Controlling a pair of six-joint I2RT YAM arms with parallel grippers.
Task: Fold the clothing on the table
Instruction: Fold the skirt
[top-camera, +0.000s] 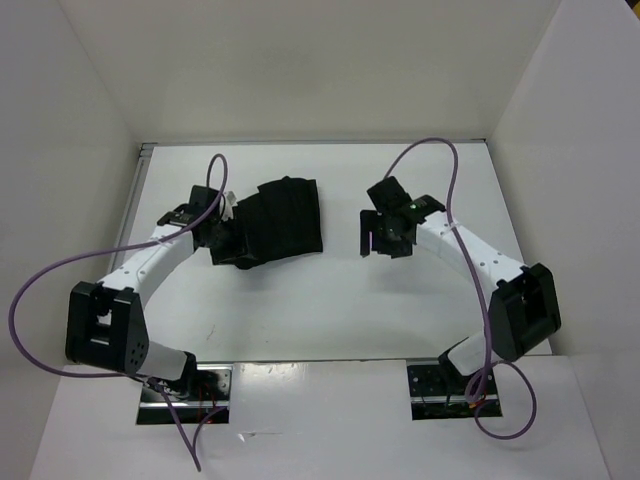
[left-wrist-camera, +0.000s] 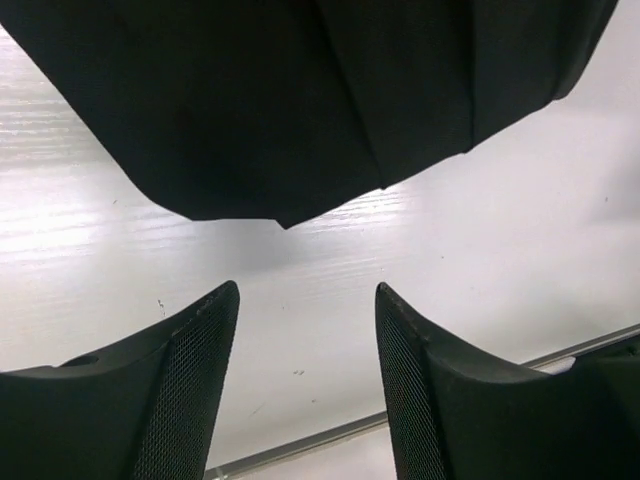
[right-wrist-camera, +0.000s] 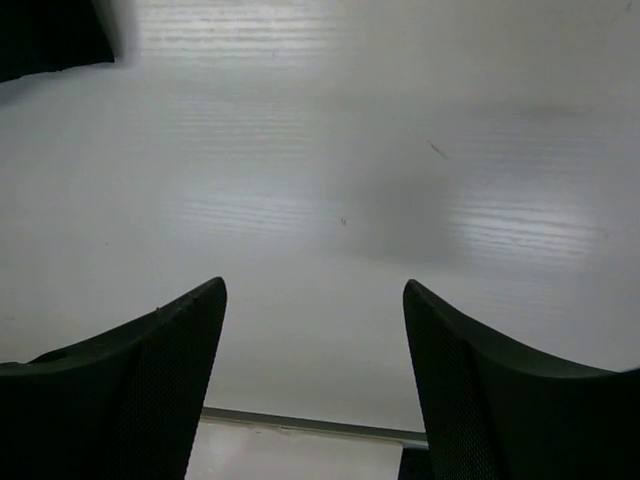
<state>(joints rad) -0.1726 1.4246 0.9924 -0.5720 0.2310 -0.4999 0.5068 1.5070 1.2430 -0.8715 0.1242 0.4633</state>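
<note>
Both jaws parted, grasping nothing. Black pleated skirt (top-camera: 283, 218) bunched just ahead of left gripper (left-wrist-camera: 305, 292), well left of right gripper (right-wrist-camera: 315, 288); long axis slanting far-right; left nearer.

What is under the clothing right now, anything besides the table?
Only bare white table shows around the clothing, which lies folded in layers on it. Nothing sticks out from beneath; whatever the fabric covers is hidden.
</note>
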